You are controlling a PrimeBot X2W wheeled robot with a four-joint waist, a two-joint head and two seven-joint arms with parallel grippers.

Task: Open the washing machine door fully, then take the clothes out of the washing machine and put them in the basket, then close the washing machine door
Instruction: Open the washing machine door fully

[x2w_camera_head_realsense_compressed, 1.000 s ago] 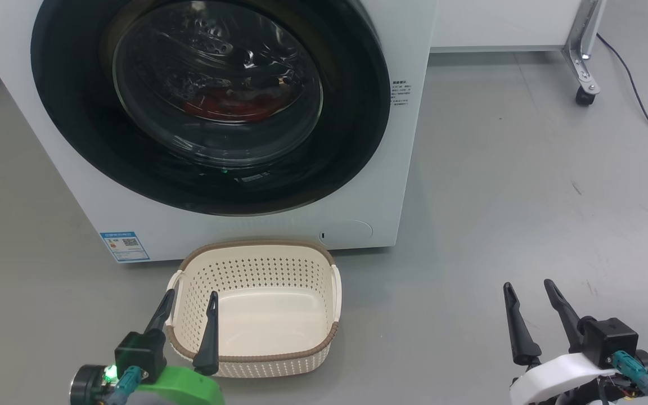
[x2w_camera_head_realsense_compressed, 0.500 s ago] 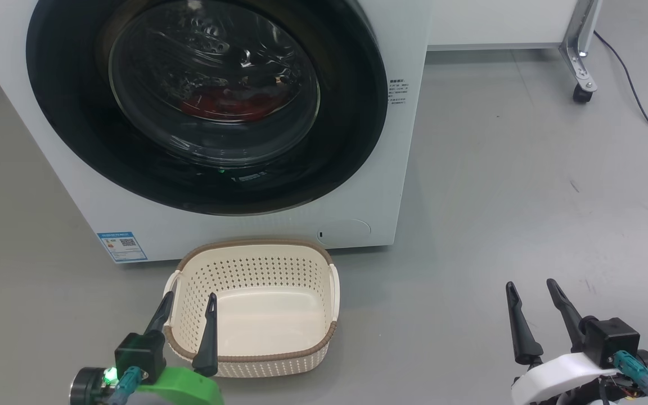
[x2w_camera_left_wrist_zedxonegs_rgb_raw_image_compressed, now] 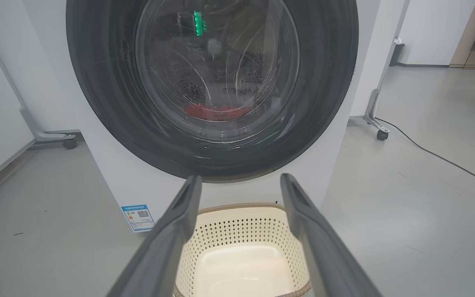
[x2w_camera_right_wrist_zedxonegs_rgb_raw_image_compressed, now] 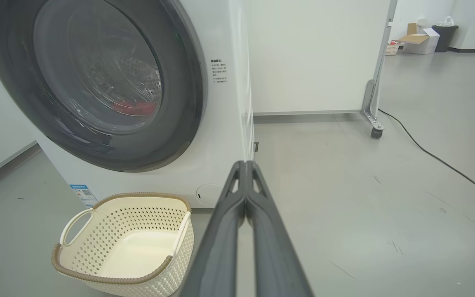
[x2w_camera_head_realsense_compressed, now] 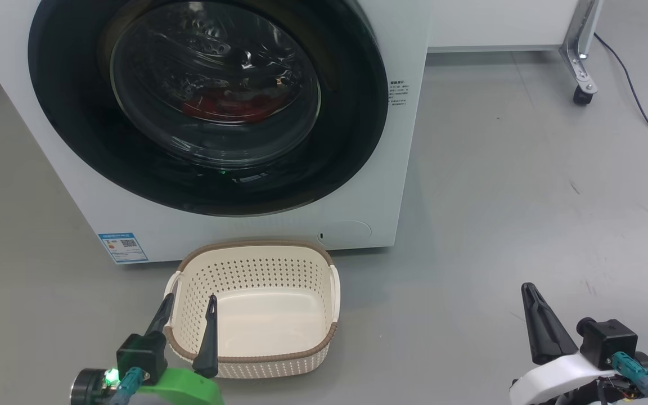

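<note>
Washing machine door [x2w_camera_head_realsense_compressed: 208, 84]: shut, 12 o'clock.
Clothes [x2w_camera_head_realsense_compressed: 228, 107]: inside.
Left fingers [x2w_camera_head_realsense_compressed: 207, 337]: spread, 7 o'clock.
Right fingers [x2w_camera_head_realsense_compressed: 540, 329]: pressed together, 5 o'clock.

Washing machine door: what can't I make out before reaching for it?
washing machine door: top cut by the head view's upper edge; latch position unclear on the glossy rim.
clothes: left wrist view, only a red patch behind glass reflections.
side print: right wrist view, too small to read.

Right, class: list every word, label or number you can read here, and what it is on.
Blue sticker, washing machine front: too small to read.
Dark print beside the washing machine door: blurred, unreadable.
No text can be quoted.
</note>
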